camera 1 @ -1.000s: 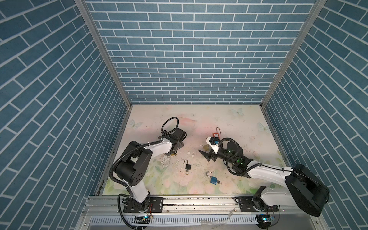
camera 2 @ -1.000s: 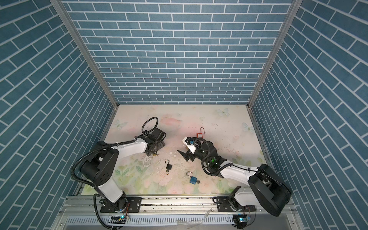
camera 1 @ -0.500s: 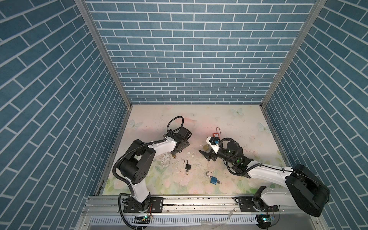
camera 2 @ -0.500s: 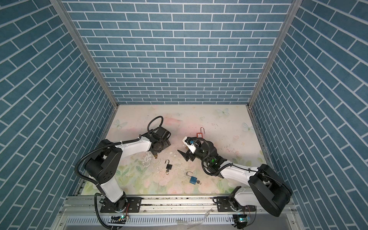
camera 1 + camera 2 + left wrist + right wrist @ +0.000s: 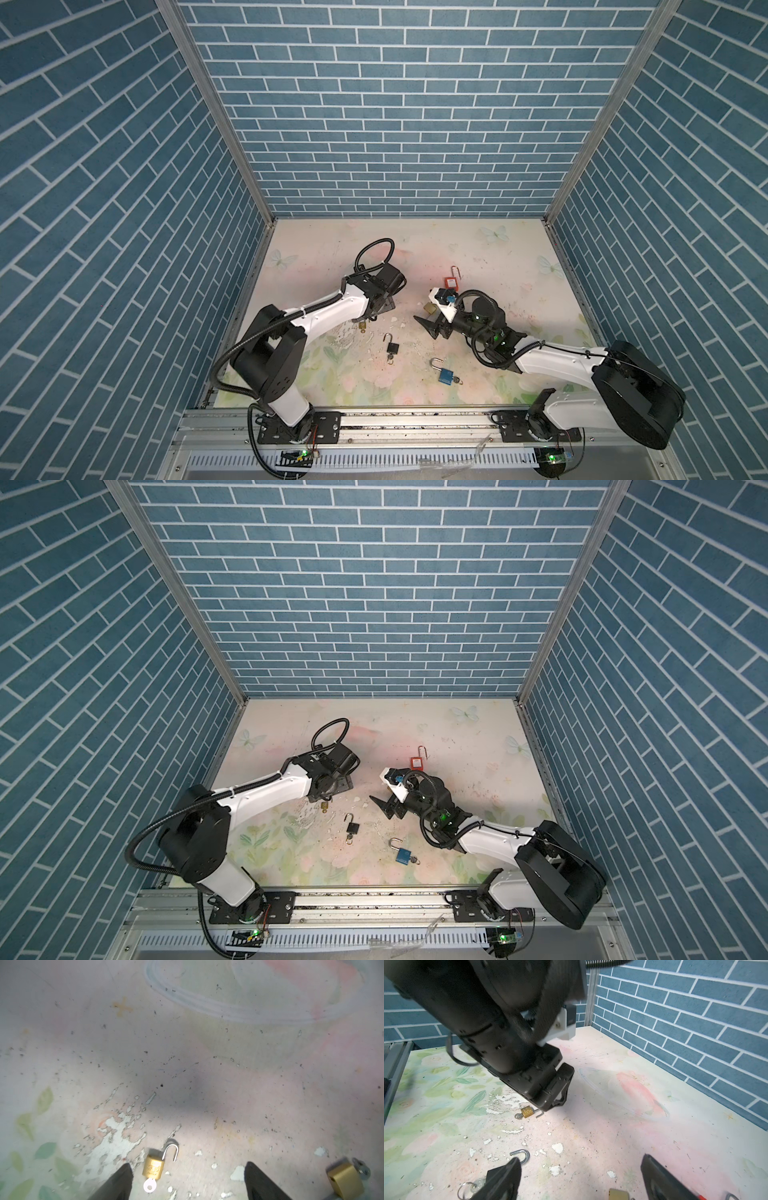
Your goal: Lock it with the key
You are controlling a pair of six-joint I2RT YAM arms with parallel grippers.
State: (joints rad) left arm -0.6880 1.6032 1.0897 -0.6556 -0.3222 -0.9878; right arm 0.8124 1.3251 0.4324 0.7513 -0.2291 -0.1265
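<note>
In left wrist view: keyed padlock (image 5: 153, 1167)

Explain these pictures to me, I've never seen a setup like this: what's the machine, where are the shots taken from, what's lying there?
It is a robot: a left arm and a right arm at the near edge of a table. Two pictures look down from above, nearly the same view. Two are taken from the arms' wrists, past each gripper. Five locks lie there: a small brass lock with its key in, at the left gripper; a black lock; a blue lock; a red lock; a bigger brass lock by the right gripper. Both grippers are open, holding nothing.
</note>
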